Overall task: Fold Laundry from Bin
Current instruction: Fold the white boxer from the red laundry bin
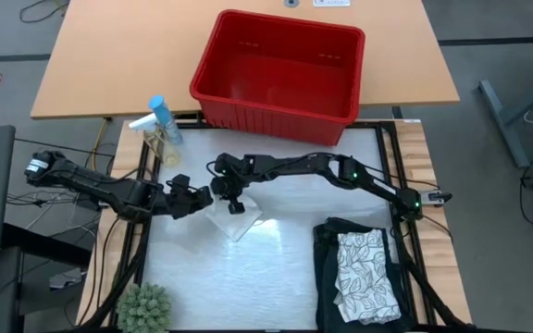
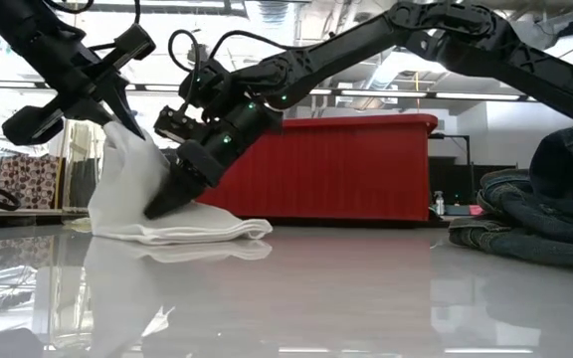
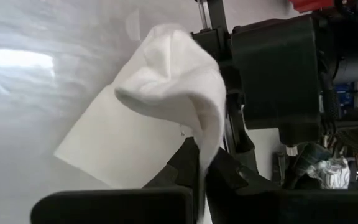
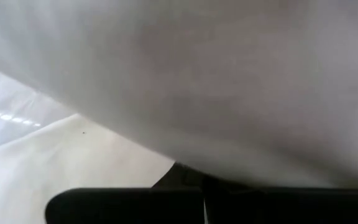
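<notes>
Three laundry pieces: whitish cloth (image 1: 237, 218), leaf-patterned cloth (image 1: 366, 276), dark garment (image 1: 329, 242); one bin (image 1: 280, 67).

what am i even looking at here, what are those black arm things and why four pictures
Those are two robot arms working at a table, each ending in a two-finger gripper. One picture looks straight down from above, one looks level across the tabletop, and the other two come from cameras on the arms' wrists.

Seen from above, both arms meet at a small white cloth. The left gripper is shut on one part of it and lifts that part off the table; the right gripper is shut on the cloth too.

A red bin stands behind the work area. At the right lies a dark garment with a leaf-patterned cloth on top. A spray bottle and a small green plant stand at the left.
</notes>
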Controlling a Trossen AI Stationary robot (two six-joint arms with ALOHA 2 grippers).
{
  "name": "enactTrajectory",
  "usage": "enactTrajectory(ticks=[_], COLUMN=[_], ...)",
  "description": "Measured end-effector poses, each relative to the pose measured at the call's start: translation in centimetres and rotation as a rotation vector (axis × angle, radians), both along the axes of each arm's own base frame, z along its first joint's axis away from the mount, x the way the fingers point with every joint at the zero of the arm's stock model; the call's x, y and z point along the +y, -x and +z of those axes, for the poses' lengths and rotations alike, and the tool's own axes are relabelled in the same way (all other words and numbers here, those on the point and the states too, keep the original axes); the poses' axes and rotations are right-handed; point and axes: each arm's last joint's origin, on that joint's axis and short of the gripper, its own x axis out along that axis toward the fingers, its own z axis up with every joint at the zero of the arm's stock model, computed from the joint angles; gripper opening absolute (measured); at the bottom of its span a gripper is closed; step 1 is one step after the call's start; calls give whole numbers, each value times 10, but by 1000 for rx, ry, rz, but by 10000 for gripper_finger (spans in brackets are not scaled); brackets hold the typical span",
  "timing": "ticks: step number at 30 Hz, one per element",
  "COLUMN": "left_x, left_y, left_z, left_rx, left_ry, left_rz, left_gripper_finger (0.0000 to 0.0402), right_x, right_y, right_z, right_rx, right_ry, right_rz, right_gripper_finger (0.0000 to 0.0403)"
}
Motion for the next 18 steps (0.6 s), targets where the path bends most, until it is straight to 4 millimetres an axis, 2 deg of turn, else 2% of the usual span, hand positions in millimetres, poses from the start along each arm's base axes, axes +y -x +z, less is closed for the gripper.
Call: enactTrajectory(ticks=[10,18], left_x=[11,21], left_y=[0,8], left_z=[-1,-9], left_rx=[49,173], left_ry=[-23,-27], left_rz=[-16,23], left_gripper_finger=[0,0], right_x=[-23,-25], right_y=[7,20], right_z=[3,19], right_rx=[35,101], right_ry=[-6,24], right_rz=[-42,-3], right_gripper_finger=[15,15])
